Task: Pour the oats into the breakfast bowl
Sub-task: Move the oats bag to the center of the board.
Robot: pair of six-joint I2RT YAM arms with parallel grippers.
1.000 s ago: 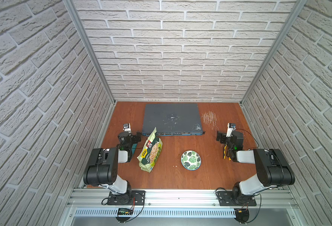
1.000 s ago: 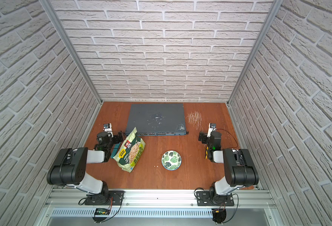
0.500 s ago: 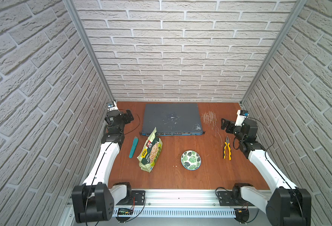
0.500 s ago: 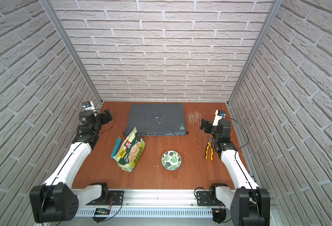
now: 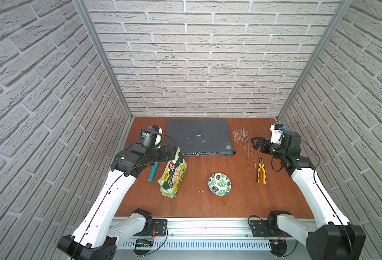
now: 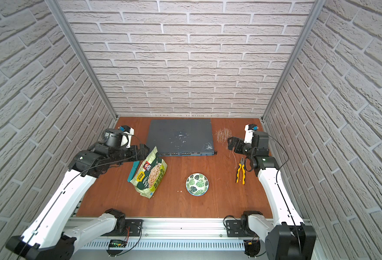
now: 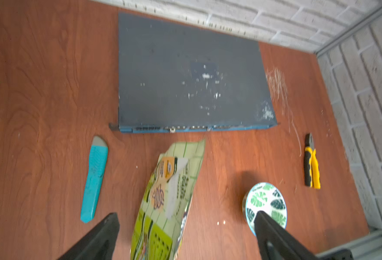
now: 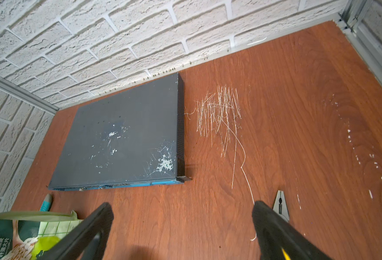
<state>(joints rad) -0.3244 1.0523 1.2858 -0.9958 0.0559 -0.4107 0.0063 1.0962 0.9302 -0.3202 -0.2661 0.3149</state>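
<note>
Wooden table, oats pouch below spread jaws of left tool

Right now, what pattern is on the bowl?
The bowl is white with dark green leaf prints and a bluish rim; it shows clearest in a top view.

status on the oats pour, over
Left gripper jaws open well above oats pouch, no grip. Right gripper jaws open, empty. Breakfast bowl empty, path from pouch unobstructed.
</note>
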